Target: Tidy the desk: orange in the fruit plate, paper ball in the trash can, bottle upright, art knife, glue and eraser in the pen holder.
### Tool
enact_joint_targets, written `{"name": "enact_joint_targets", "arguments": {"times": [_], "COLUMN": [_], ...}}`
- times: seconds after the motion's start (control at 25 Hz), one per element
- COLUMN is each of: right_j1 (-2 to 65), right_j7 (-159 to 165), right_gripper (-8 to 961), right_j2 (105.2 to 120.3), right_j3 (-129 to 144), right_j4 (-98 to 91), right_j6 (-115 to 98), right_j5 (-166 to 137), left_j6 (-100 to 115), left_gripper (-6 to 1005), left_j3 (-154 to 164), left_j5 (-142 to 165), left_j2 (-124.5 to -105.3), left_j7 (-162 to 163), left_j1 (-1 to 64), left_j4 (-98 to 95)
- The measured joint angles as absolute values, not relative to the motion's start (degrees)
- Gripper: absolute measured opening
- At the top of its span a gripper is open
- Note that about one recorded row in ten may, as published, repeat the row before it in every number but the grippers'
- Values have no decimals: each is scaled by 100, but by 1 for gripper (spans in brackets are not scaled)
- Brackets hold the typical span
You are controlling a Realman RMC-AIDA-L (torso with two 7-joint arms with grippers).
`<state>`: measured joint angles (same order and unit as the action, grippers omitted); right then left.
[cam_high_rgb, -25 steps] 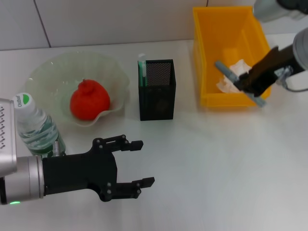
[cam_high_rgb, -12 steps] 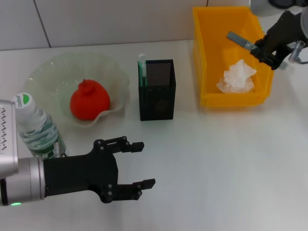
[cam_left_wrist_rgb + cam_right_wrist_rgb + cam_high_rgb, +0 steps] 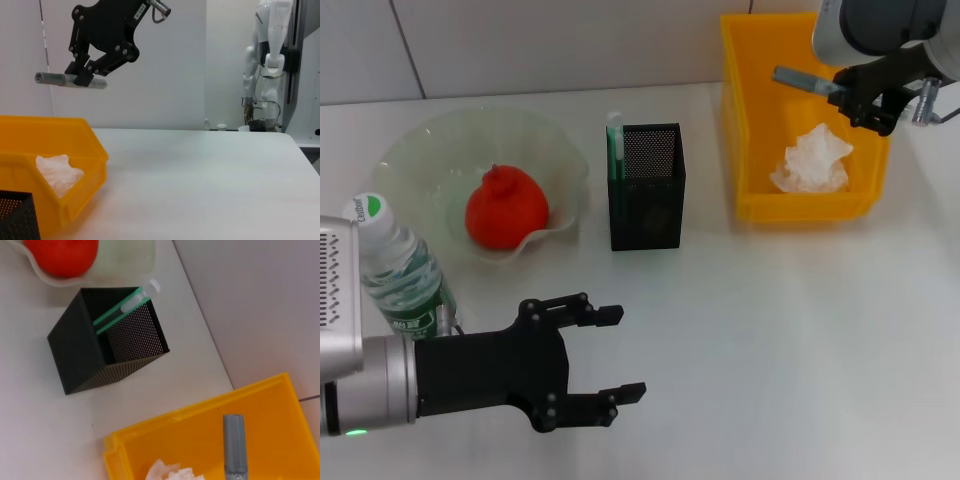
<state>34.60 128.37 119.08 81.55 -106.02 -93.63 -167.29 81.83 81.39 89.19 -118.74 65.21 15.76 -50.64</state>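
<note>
Nearest, the left gripper hovers low over the bare white table with its fingers spread and nothing between them; just behind its arm a water bottle stands upright; past that, the orange lies in the glass fruit plate; to the right of the plate stands the black mesh pen holder, a green-and-white stick leaning in one corner; farther right, the crumpled paper ball rests inside the yellow bin; at the far side the right gripper hangs above that bin, its fingers pinching a grey art knife held roughly level, clear of the paper.
</note>
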Motion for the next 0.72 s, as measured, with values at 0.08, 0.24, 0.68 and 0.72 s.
{"name": "enact_joint_targets", "arguments": {"times": [0.08, 0.24, 0.68, 0.72], "right_j1": [3398, 2939, 2072, 2034], "right_j7": [12962, 13351, 13268, 13181], "right_gripper": [114, 114, 114, 114], "right_j2": [11927, 11954, 11934, 11933], "right_j3": [8137, 7936, 6990, 6856], "right_j4": [-10600, -10692, -10325, -10187], "right_j6": [-9208, -8499, -7404, -7395], "right_j5": [-16643, -15687, -12318, -11977], "left_j6": [8182, 8179, 8165, 8165], "left_gripper": [775, 775, 774, 774], "left_j3": [8151, 8172, 8205, 8205], "left_j5": [8898, 8886, 8876, 8874], "left_j2": [-11874, -11874, -11874, -11877], "left_j7": [6470, 6462, 6482, 6485], "left_j1": [1549, 1569, 1592, 1591], "left_j4": [-5062, -5059, -5041, -5034]}}
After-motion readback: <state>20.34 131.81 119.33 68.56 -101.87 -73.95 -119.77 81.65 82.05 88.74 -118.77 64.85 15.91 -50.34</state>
